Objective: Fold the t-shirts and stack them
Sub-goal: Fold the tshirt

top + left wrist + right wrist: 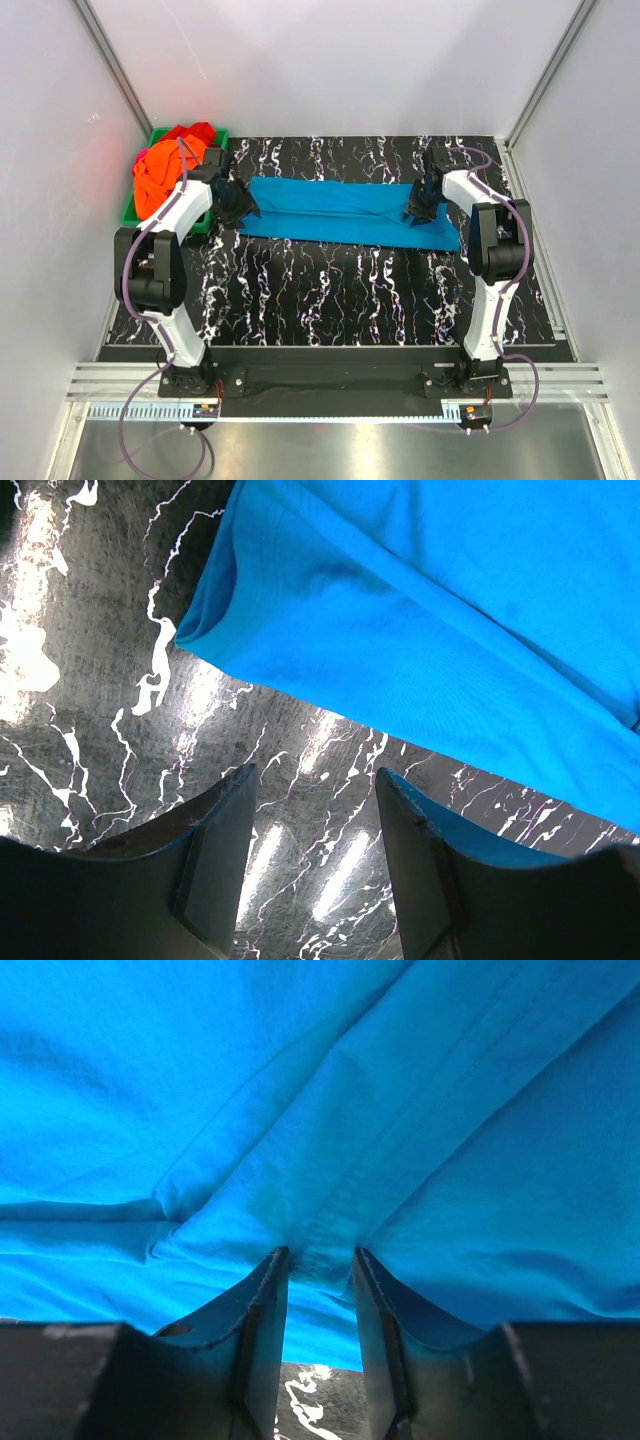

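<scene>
**Left gripper** [315, 773]: 2 fingers [218, 850] stand wide apart, with only bare marbled table [330, 290] between them. The tips sit just short of the turquoise-blue t-shirt [340, 210], at its end nearest the green bin [130, 213]. A rounded folded corner of cloth lies ahead of the tips, untouched.

**Right gripper** [319, 1253]: fingers narrowly apart, tips down on the cloth at the shirt's end farthest from the bin. A stitched hem ridge runs into the gap, and creases gather at 1 tip. The gap looks wider than the ridge, so I judge it not clamped yet.

**Shirt:** lies on the table as 1 long band, starting just beside the bin and running away from it. It looks folded lengthwise. Orange and red t-shirts [165, 170] are heaped in the bin, unfolded.

**Step (judged):** taking both ends for the next fold. The task is early: 1 shirt part-folded, no stack.

**Risks:**
- The right jaws may close on the top layer only, so the band would peel open on lifting.
- The left side has no hold. If the right arm lifts first, the shirt drags away from the bin and skews.
- The left tips may push the corner and bunch it instead of getting under it.
- The left arm is close to the bin and may nudge it.
</scene>
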{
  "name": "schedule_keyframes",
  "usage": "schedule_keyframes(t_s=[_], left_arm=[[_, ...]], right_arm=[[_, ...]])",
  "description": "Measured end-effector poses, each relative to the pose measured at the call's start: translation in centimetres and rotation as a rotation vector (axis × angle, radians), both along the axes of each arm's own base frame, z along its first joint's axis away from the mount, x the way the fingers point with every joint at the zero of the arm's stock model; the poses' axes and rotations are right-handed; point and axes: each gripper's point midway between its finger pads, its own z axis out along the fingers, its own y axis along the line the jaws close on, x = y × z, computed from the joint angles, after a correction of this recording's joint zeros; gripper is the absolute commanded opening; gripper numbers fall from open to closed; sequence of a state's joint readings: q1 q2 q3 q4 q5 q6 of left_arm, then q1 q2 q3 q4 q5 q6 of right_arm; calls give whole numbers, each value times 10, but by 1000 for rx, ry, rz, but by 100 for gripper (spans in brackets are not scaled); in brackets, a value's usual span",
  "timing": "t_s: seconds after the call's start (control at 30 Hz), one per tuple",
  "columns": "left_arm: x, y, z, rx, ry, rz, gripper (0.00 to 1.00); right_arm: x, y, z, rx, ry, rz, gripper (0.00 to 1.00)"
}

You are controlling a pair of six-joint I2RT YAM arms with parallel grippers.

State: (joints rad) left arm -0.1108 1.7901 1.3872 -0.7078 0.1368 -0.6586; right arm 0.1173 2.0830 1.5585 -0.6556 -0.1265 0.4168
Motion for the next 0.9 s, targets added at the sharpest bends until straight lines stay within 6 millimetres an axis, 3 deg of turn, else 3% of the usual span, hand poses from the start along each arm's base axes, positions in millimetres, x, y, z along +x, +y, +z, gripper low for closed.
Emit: schedule_keyframes(t_s=[0.27,0.37,0.4,0.67,0.9], left_arm=[[1,0,2,3,-4,-7,56],[1,0,3,6,-5,-10,56],[2,0,4,7,-8,-12,56],[6,0,9,9,-24,-19,56],[6,0,7,9,-21,-19,56]], right_arm=[[-6,-2,-6,-4,24,-31,35],[-5,-2,-6,-5,25,-47,27],[-5,-3,-7,-7,25,-53,19],[-2,-5,-1,-17,26,-86,1],[16,-4,17,-16,-17,-92,0]])
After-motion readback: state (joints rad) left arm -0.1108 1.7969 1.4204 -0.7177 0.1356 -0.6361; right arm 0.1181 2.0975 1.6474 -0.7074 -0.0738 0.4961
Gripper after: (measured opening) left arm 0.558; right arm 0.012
